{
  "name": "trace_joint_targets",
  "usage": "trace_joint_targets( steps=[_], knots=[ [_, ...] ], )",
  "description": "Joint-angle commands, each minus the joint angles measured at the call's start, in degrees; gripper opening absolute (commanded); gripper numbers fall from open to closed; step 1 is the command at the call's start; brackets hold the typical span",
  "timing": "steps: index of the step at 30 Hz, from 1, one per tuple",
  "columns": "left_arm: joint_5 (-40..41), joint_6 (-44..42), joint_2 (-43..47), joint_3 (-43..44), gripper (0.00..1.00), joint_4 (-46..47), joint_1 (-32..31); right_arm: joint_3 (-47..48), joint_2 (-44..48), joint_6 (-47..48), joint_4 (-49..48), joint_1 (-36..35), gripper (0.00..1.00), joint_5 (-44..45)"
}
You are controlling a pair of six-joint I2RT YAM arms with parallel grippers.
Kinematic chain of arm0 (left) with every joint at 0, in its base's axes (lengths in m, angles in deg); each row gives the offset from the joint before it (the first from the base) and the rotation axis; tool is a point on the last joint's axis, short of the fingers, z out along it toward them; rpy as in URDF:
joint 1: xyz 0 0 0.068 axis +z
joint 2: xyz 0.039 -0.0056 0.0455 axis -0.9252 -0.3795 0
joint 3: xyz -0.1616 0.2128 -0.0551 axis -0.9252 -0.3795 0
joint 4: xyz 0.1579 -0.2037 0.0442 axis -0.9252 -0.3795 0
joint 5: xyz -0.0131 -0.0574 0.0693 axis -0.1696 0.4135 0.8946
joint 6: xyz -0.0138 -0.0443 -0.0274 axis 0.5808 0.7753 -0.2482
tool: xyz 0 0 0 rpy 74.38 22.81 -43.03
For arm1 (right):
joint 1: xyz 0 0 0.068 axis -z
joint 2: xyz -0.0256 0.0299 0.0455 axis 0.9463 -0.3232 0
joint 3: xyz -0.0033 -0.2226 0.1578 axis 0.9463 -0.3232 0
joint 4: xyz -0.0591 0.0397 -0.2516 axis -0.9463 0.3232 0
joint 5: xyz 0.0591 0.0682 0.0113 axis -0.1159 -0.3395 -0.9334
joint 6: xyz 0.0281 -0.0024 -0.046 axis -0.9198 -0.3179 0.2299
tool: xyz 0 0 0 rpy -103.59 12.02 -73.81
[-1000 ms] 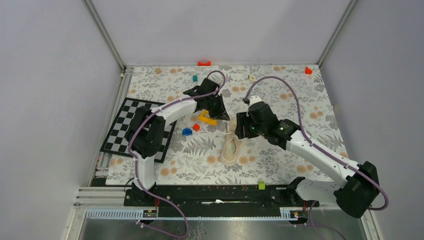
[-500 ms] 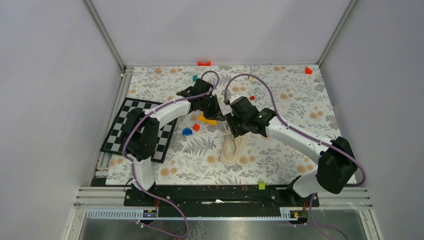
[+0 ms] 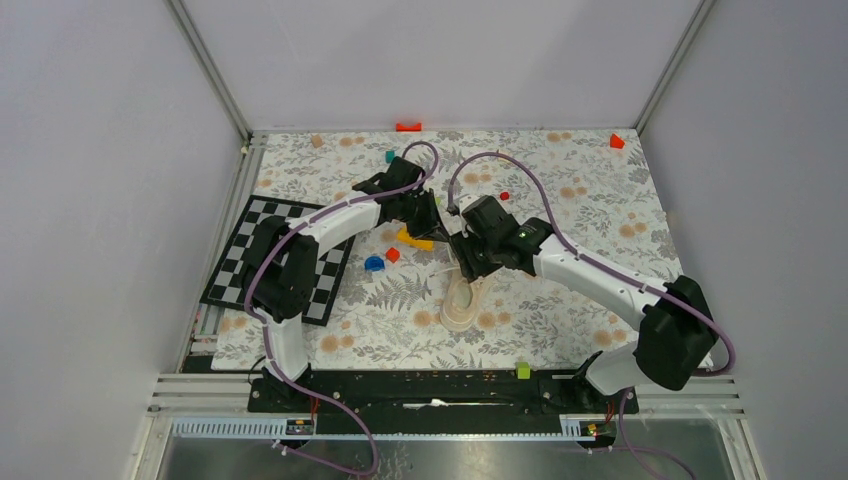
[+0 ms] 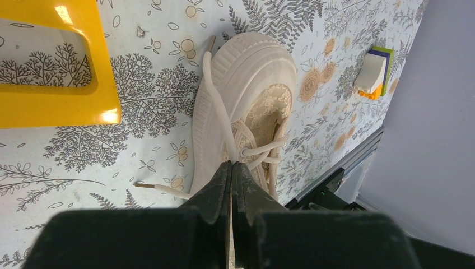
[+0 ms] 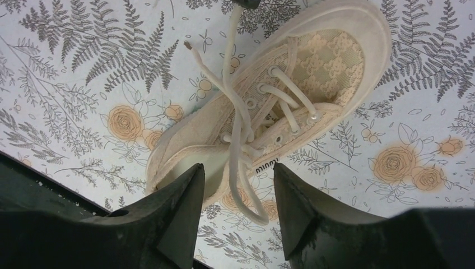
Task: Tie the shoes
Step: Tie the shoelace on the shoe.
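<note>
On the flowered table (image 3: pixel 600 180), the shoe (image 3: pixel 460 302) is lying midway between my arms. My right gripper (image 5: pixel 236 174) is hovering over it, jaws spread wide and empty, probably ready to take a strand. My left gripper (image 4: pixel 231 174) is pinching one lace (image 4: pixel 215 101) with jaws closed tight, lifting it clear.

Sneaker (image 5: pixel 263 106), just ahead of the right gripper (image 5: pixel 238 185) fingers (image 5: pixel 179 224): cream-beige, lace-patterned fabric inside the heel, pale sole.
Laces (image 5: pixel 238 120): pale cream, tan tips.
Tablecloth (image 5: pixel 73 67), beneath the fingers: white, grey fern prints, orange roses.
Block (image 4: pixel 56 84), up and left of the left gripper (image 4: pixel 231 168) fingertips: glossy yellow.
Checkerboard (image 3: pixel 240 260), well left of the left fingers: black and white squares.
Fingers, both grippers: black.
Cables (image 3: pixel 590 210): purple.
Arms (image 3: pixel 600 285): white with black joints.
</note>
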Motion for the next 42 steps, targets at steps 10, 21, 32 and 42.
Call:
trace_joint_targets(
  steps=[10, 21, 32, 42],
  knots=[
    [-1.2, -0.8, 2.5, -0.2, 0.00, 2.2, 0.7, 0.7, 2.0, -0.8, 1.0, -0.4, 0.07, 0.1],
    [-0.9, -1.9, 4.1, -4.1, 0.00, 2.8, 2.0, -12.7, 22.3, -17.5, -6.3, 1.9, 0.00, 18.4],
    [-2.0, -3.5, 7.9, -10.2, 0.00, 3.6, 2.1, -35.1, 36.8, -52.0, -3.2, 5.8, 0.37, 21.7],
    [-2.8, -4.7, 9.1, -9.9, 0.00, 2.6, 2.1, -25.9, 30.4, -33.9, -9.4, 5.8, 0.47, 17.2]
  ],
)
